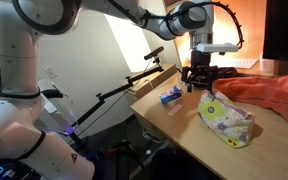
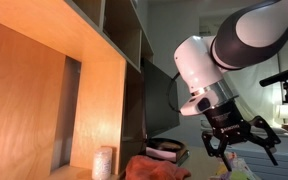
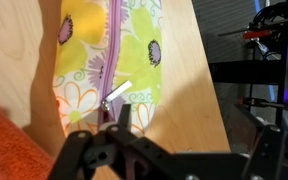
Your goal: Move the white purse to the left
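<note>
**A:** What lies around it on the light wooden tabletop (image 1: pixel 184 128)?

**B:** In an exterior view, a small blue packet (image 1: pixel 170 95) sits to its left. A large rumpled orange-pink cloth (image 1: pixel 269 92) lies just beside it on the right.

**A:** And the black two-fingered gripper (image 1: pixel 199 84)?

**B:** It hangs above the table between packet and cloth, fingers spread wide, holding nothing.

**A:** The purse?

**B:** The soft oblong white fabric purse (image 1: pixel 227 117) stands upright near the table's edge. The wrist view shows yellow, green and purple flowers and a lilac zip.

White purse (image 1: pixel 227 118), floral print, zipped, standing upright on table
</note>
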